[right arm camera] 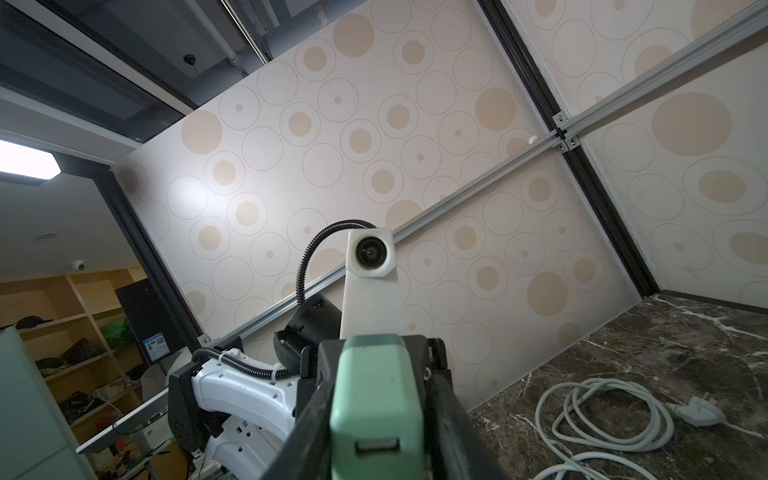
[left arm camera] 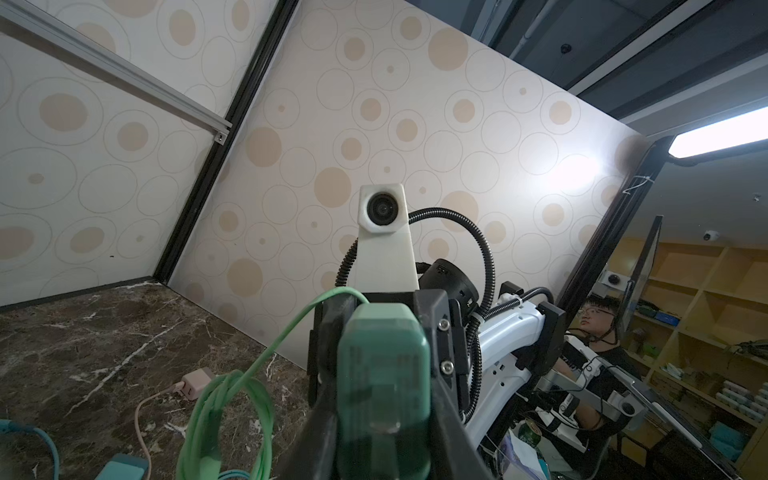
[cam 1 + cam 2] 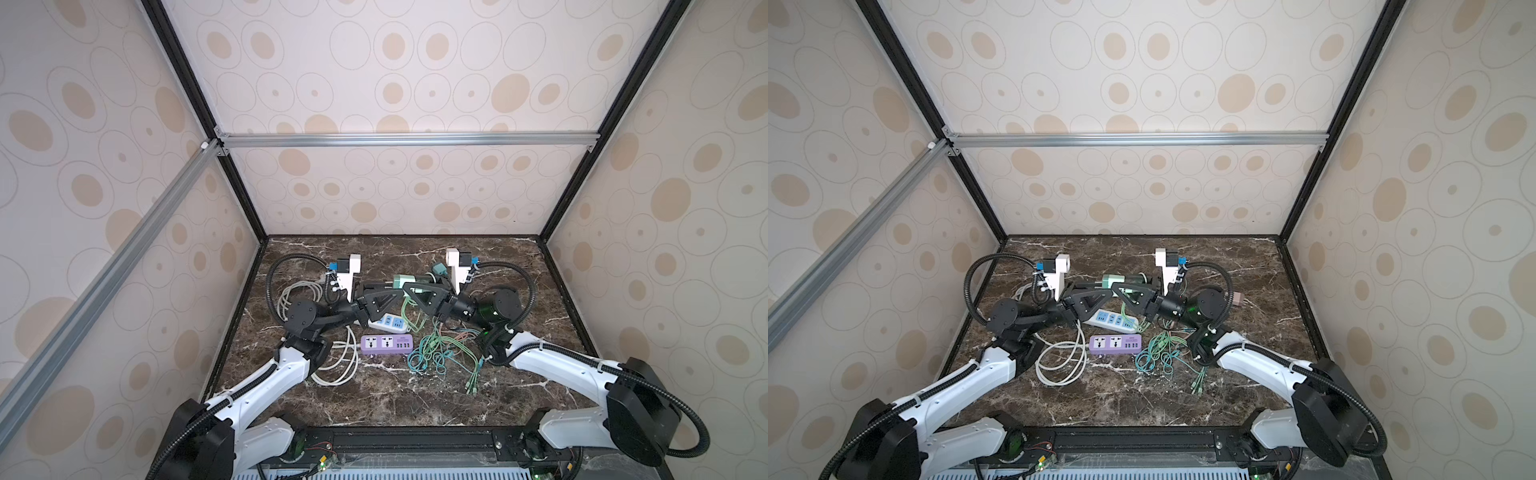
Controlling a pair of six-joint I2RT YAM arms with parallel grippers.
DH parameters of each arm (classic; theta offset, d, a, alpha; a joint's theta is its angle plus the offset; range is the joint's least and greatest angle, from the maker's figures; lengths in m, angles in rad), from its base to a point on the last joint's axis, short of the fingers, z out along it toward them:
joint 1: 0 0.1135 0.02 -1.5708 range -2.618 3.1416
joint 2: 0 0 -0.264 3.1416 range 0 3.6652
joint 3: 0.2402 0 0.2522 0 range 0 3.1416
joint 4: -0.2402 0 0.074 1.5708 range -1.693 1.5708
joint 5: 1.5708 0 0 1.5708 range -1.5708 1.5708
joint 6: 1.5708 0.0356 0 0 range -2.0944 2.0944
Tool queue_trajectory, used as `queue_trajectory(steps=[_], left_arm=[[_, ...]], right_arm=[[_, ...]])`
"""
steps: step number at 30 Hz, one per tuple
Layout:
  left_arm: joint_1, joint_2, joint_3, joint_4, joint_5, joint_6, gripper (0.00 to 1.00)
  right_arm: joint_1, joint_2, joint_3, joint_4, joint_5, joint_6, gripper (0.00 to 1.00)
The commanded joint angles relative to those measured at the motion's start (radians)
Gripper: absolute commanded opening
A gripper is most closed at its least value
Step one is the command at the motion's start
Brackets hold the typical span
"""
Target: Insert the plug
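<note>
Green plug (image 1: 376, 386) is held off the marble table (image 3: 374, 399), toward the back middle. Left gripper (image 3: 395, 287) is clenched on it, fingers (image 2: 322, 428) tight against both flanks. Right gripper (image 3: 415, 286) faces it nose to nose. Its fingers (image 1: 446, 419) bracket the same plug, USB port toward its wrist. Whether they press it: cannot tell.

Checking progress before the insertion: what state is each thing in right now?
green adapter: held off the table, USB port empty
left gripper: shut on green adapter
right gripper: around green adapter, grip unclear
purple power strip: lying flat, sockets empty
white plug: unplugged, lying on table
</note>
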Motion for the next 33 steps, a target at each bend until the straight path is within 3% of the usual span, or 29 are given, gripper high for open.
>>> queue_trajectory(steps=[1,9,15,21,28,33], left_arm=[[-0.004,-0.003,0.016,0.034,0.029,0.003,0.0],[-0.004,-0.003,0.037,-0.045,0.02,0.055,0.0],[-0.003,0.007,0.049,-0.156,0.009,0.119,0.28],[0.0,-0.026,0.042,-0.381,-0.026,0.252,0.52],[0.016,-0.124,-0.014,-0.629,-0.199,0.38,0.62],[0.056,-0.159,-0.034,-0.853,-0.466,0.405,0.65]], right_arm=[[-0.006,-0.015,0.037,-0.004,-0.023,-0.001,0.32],[-0.006,-0.065,0.035,-0.123,-0.023,-0.063,0.12],[-0.009,-0.11,0.062,-0.316,0.021,-0.146,0.01],[-0.033,-0.15,0.141,-0.612,0.059,-0.302,0.0],[-0.049,-0.107,0.296,-0.964,0.104,-0.535,0.0],[-0.052,-0.004,0.433,-1.161,0.123,-0.697,0.0]])
